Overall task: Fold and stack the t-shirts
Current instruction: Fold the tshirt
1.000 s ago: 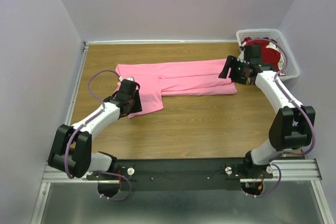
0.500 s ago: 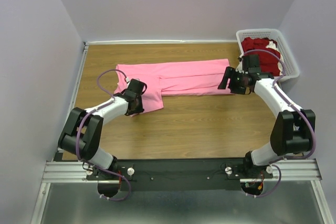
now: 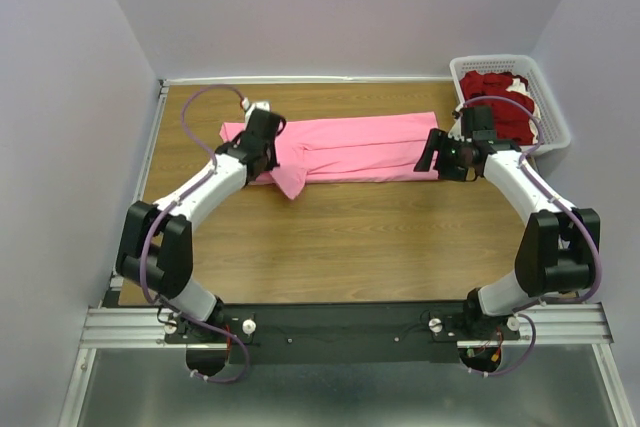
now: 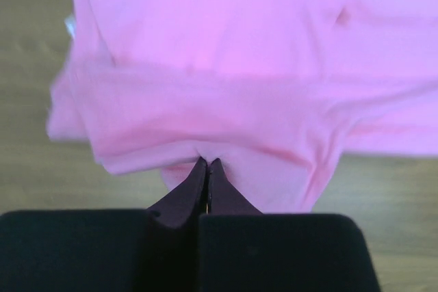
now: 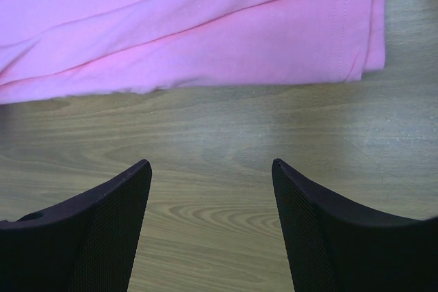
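A bright pink t-shirt (image 3: pixel 360 147) lies spread lengthwise across the far half of the wooden table (image 3: pixel 350 237). My left gripper (image 3: pixel 268 152) sits over its left end, shut on a pinch of the pink cloth. In the left wrist view the fingertips (image 4: pixel 207 163) meet on a fold of the pink t-shirt (image 4: pixel 239 66), which bunches around them. My right gripper (image 3: pixel 432 152) hovers open at the shirt's right end. In the right wrist view its fingers (image 5: pixel 209 163) stand wide over bare wood, just short of the pink t-shirt's (image 5: pixel 205 25) hem. Dark red t-shirts (image 3: pixel 500 87) lie heaped in a basket.
A white lattice basket (image 3: pixel 500 60) stands at the table's far right corner, right behind the right arm. A loose pink flap (image 3: pixel 288 185) hangs toward the near side below the left gripper. Pale walls close in the table on three sides.
My left gripper has shut on the shirt's near-left flap and carried it away from me, over the shirt's left end. The right gripper dropped slightly beside the shirt's right edge and stayed open.
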